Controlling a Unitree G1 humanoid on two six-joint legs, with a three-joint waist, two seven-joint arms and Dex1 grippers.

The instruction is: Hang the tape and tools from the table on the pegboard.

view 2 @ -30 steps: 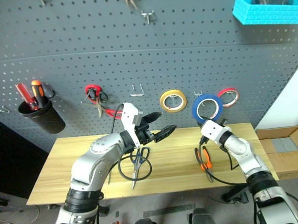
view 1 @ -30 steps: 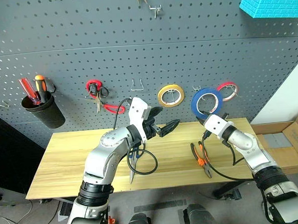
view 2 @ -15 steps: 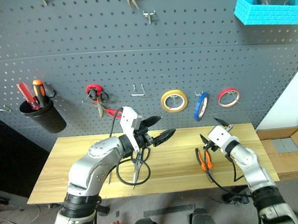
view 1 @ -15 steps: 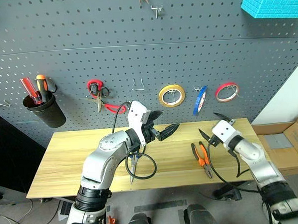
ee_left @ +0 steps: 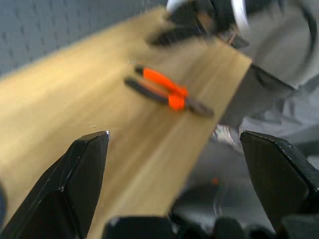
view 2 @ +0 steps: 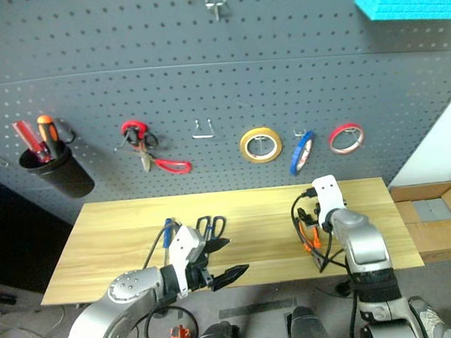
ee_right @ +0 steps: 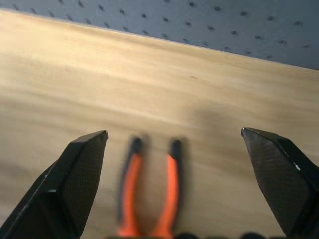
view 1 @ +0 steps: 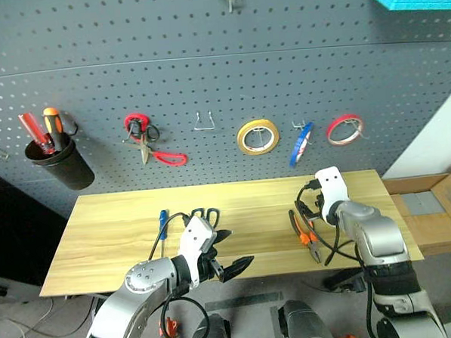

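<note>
Already the blue tape roll (view 1: 300, 144) hangs edge-on on the pegboard (view 1: 206, 79). Pliers (view 1: 304, 237) lie on the table (view 1: 115, 228), partly hidden beneath the right gripper (ee_right: 174, 144) (jaws wide, empty). Scissors (view 2: 210, 226) sit half covered by the left gripper (view 1: 228, 254), also spread empty, beside the blue-handled screwdriver (view 1: 162, 227).

No legible text, label, brand, number or sign anywhere.

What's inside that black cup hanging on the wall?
The black cup holds a red-handled screwdriver and an orange-handled one. Their handles stick out; their lower ends are hidden inside.
</note>
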